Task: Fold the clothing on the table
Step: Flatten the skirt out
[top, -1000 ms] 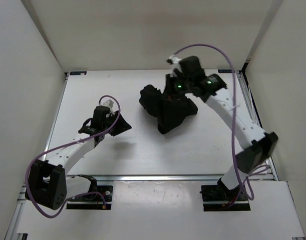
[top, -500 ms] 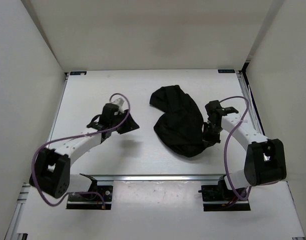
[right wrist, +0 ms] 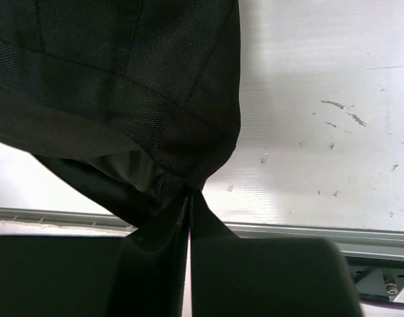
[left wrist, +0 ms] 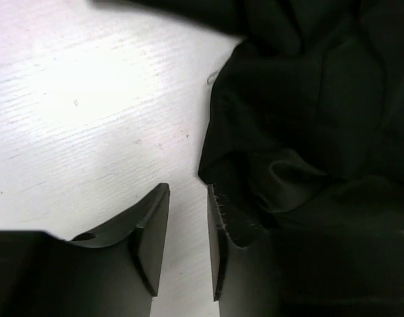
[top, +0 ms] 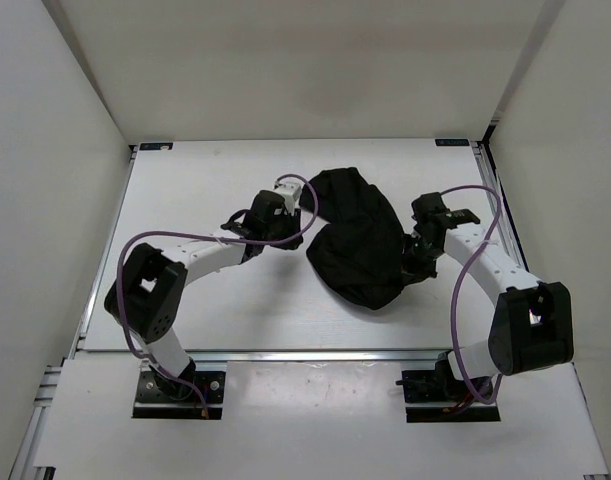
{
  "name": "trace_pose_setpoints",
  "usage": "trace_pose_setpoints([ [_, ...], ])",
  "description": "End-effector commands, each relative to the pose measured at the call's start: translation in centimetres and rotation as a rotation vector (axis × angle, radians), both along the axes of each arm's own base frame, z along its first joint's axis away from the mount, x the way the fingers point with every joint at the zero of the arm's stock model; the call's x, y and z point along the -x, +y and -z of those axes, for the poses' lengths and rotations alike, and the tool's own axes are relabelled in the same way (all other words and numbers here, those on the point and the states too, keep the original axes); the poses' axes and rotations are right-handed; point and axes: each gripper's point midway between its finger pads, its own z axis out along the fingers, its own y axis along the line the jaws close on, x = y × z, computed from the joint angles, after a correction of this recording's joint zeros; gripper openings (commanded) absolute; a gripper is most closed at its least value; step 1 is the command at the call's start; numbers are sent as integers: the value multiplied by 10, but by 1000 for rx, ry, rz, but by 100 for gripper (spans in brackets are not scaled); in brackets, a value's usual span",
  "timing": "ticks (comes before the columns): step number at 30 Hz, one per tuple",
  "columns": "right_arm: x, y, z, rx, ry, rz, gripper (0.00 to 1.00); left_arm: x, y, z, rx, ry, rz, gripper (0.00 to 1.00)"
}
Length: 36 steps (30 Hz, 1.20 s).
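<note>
We see clothing (top: 360,240) plain black; close up we note fine diagonal weave, faint straight crease lines. Table (top: 205,190) white; we pick out faint streaky grain, few small dark scuffs. Rail (top: 315,353) at near edge silver-grey. Left arm (top: 200,262), right arm (top: 485,262): we log white links, black joints. Cables (top: 185,237) purple. Left gripper (left wrist: 187,198), right gripper (right wrist: 190,201) black in our views. Walls (top: 45,150) off-white.

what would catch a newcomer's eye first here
A crumpled heap of black clothing lies right of centre on the white table. The right gripper is pinched shut on its right edge, while the left gripper sits open at its left edge, gripping nothing.
</note>
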Motion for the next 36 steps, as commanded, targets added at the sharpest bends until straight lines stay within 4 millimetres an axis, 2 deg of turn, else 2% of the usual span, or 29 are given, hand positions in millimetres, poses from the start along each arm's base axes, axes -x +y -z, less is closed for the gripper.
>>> trace_pose_setpoints([
  [1,-12,6,-17,-53,-59,-2,0,1,-11,1,-45,-107,109,42],
  [5,-12,-2,-20,-39,-46,-8,0,-2,-21,11,-15,-133,155,44],
  [9,-11,-1,-25,-30,-43,-32,0,-9,-29,20,-21,-158,161,45],
  [13,-11,-2,-24,-26,-31,-33,0,-17,-38,20,23,-159,175,46],
  [15,-9,-2,-25,-21,-26,-38,0,-13,-46,20,47,-142,200,46],
  [21,-12,-5,-24,-28,-31,-21,0,-8,-50,29,51,-125,208,46],
  [23,-11,-4,-23,-30,-23,-25,0,-14,-49,30,70,-130,181,46],
  [27,-10,0,-26,-28,-26,-51,0,-22,-59,38,120,-122,142,48],
  [28,-10,-1,-25,-28,-24,-45,0,-27,-61,33,139,-132,123,48],
  [31,-4,-1,-24,-26,-6,-51,0,-42,-60,35,172,-131,47,48],
  [34,0,-2,-23,-31,0,-49,0,-60,-46,36,174,-140,-49,46],
  [35,1,-3,-23,-30,-3,-43,0,-60,-43,38,186,-123,-66,49],
  [36,0,-4,-24,-34,-5,-34,0,-64,-39,32,203,-137,-91,51],
])
